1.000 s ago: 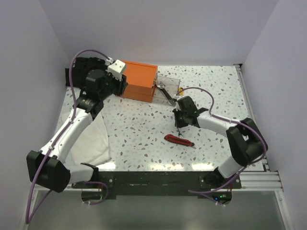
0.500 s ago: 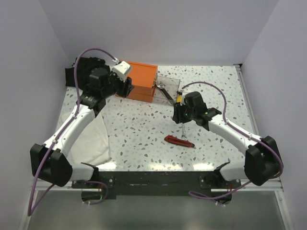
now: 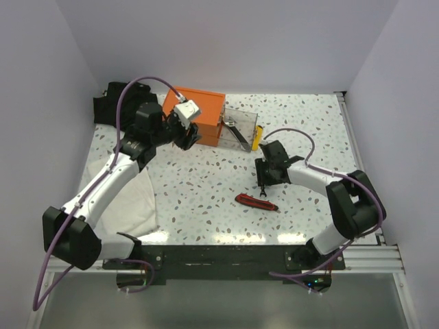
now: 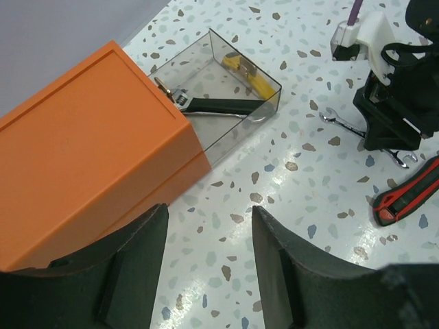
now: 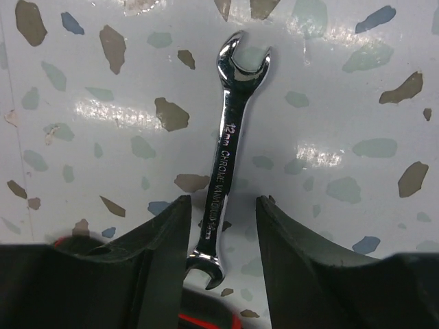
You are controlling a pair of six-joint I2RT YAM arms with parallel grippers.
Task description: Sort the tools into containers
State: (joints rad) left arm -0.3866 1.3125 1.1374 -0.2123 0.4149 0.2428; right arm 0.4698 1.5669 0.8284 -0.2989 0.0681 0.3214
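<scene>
An orange box [image 3: 199, 110] stands at the back, with its clear drawer tray [image 3: 241, 116] pulled out to the right. The tray [image 4: 269, 86] holds a dark-handled wrench [image 4: 223, 105], and a slim yellow knife [image 4: 248, 74] lies just outside its right end. A small silver wrench [image 5: 223, 154] lies flat on the table. My right gripper [image 5: 221, 236] is open and low, with one finger on each side of its lower end. A red-and-black knife [image 3: 256, 201] lies just in front. My left gripper [image 4: 206, 274] is open and empty, above the table at the box's front right corner.
A black cloth bundle [image 3: 110, 96] lies beside the box at the far left. A white cloth [image 3: 134, 199] lies under my left arm at the near left. White walls close the table at the back and both sides.
My right gripper has come down over the silver wrench. My left gripper has swung right along the front of the orange box, towards the tray.
</scene>
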